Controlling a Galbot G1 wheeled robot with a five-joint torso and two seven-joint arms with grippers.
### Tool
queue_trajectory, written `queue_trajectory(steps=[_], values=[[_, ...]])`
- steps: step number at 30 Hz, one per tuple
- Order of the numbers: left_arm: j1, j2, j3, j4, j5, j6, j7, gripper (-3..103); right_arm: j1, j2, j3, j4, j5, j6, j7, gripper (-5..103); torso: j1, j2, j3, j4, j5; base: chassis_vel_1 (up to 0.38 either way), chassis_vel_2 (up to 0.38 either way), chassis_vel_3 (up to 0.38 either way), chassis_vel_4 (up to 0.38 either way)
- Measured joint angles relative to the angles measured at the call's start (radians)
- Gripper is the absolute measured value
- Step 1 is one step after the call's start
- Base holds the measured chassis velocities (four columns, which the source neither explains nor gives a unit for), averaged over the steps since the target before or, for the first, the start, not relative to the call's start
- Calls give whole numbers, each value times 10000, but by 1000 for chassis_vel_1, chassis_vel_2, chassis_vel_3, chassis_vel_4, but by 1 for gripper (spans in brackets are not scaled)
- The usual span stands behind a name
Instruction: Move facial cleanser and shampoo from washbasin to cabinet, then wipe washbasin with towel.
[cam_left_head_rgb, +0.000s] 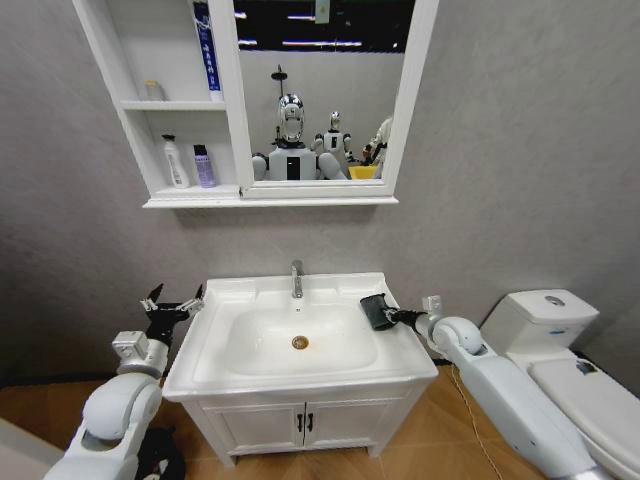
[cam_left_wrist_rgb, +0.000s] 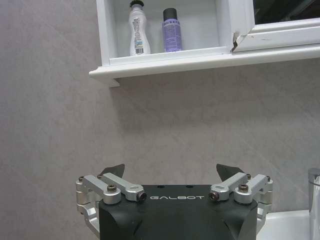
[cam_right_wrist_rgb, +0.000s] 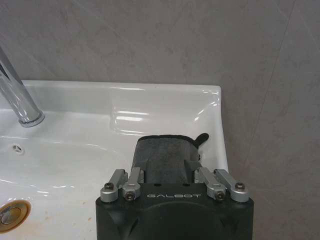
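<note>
A white bottle (cam_left_head_rgb: 175, 160) and a purple bottle (cam_left_head_rgb: 203, 166) stand side by side in the cabinet's (cam_left_head_rgb: 160, 105) lower open compartment; which is the facial cleanser and which the shampoo I cannot tell. The left wrist view shows the white bottle (cam_left_wrist_rgb: 138, 30) and purple bottle (cam_left_wrist_rgb: 171, 30) high above my left gripper (cam_left_wrist_rgb: 172, 172). That left gripper (cam_left_head_rgb: 175, 303) is open and holds nothing, raised beside the washbasin's (cam_left_head_rgb: 215, 345) left edge. My right gripper (cam_left_head_rgb: 388, 316) is opening around the dark grey towel (cam_left_head_rgb: 372, 310), which rests on the washbasin's right rim (cam_right_wrist_rgb: 210, 107). In the right wrist view the towel (cam_right_wrist_rgb: 165, 155) sits between the fingers of the right gripper (cam_right_wrist_rgb: 167, 172).
A chrome tap (cam_left_head_rgb: 297, 280) stands at the back of the bowl, with a brass drain (cam_left_head_rgb: 300, 342) at its middle. A white toilet (cam_left_head_rgb: 545, 320) stands close on the right, under my right arm. A two-door vanity (cam_left_head_rgb: 300, 420) sits below. The grey wall is just behind.
</note>
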Motion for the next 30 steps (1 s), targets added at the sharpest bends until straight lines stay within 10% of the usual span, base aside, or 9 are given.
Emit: queue_trajectory(steps=[14,30], values=[[-206,11,221,179,37,11,-7,100,721,353,-767,-304,949,-229,1121,96,0,-1,1,1,0,0,0,0,0],[-406,59,107,388,-87,6,-47,100,1263,534,-1403,-799,1058,-530,1598,100,0,-2,1,-1,1,0,0,0,0]])
